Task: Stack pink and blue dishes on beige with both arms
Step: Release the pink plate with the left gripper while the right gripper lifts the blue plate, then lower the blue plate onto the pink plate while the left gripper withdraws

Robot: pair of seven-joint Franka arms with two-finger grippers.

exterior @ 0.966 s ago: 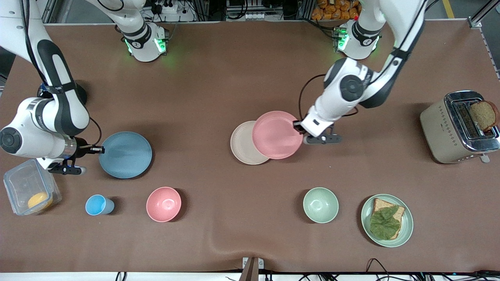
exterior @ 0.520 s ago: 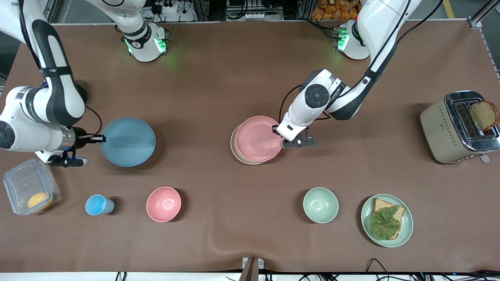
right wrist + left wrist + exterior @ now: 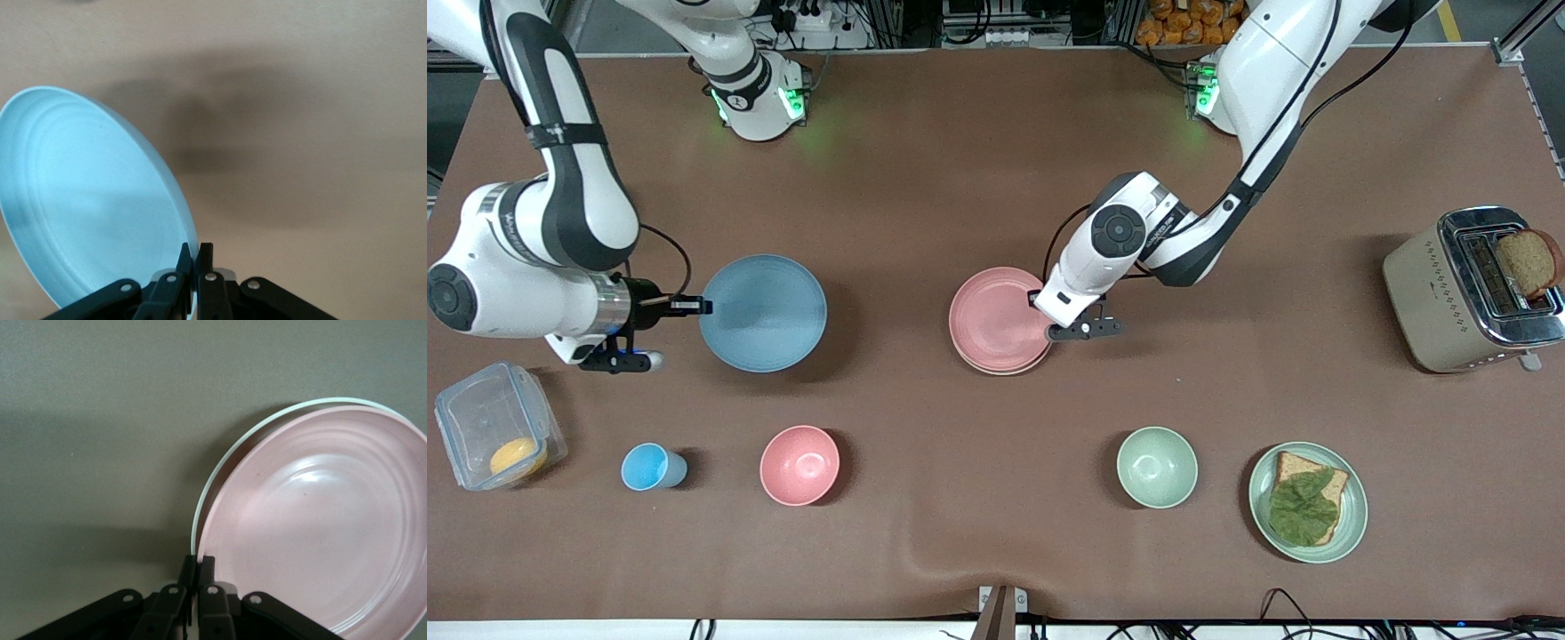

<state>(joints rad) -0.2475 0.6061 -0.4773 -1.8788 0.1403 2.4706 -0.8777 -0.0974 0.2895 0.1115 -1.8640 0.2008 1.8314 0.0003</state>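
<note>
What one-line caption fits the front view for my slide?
Left gripper sets the pink plate onto the beige plate; right gripper carries the blue plate.

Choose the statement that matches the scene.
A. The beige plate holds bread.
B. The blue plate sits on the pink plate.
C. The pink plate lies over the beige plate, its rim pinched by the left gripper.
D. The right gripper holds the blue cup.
C: the pink plate covers the beige plate, with the left gripper shut on its rim.
</note>
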